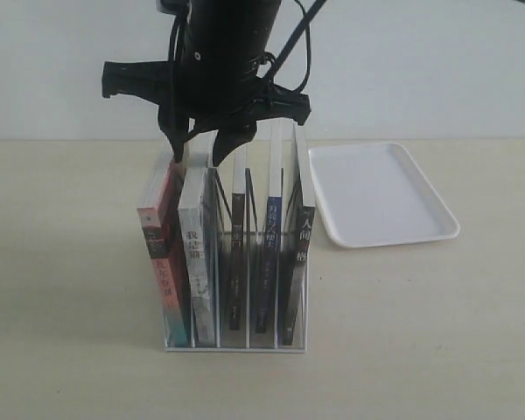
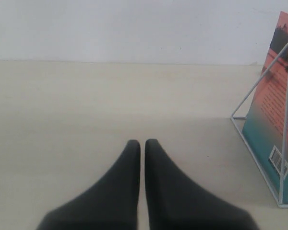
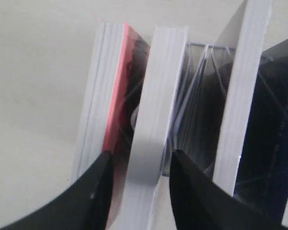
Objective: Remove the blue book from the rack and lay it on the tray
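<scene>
So the right jaws were part open and hanging over the top of the rack (image 1: 236,347), pinching nothing. The problem is where they were lined up. In the right wrist view they straddled the fat white-spined book (image 3: 153,96), and one finger sat right over the edge of the red-and-teal book (image 1: 162,245) next to it. The blue book (image 1: 272,229) was a couple of slots further along, upright in its slot between a thin dark book and the black-spined book (image 1: 297,262).

My worry was that if they dropped and closed from there, they'd grab the wrong book entirely. That finger could also have come down on the red-and-teal book's pages and shoved it, or jammed on it. The books were packed close together too. Even after shifting over, the fingers could have wedged against a neighbour or a wire divider and dragged the whole rack across the bench (image 1: 420,332).

The left jaws were pressed together and empty, low over bare bench beside the rack. The tray (image 1: 376,192) had nothing on it.
</scene>
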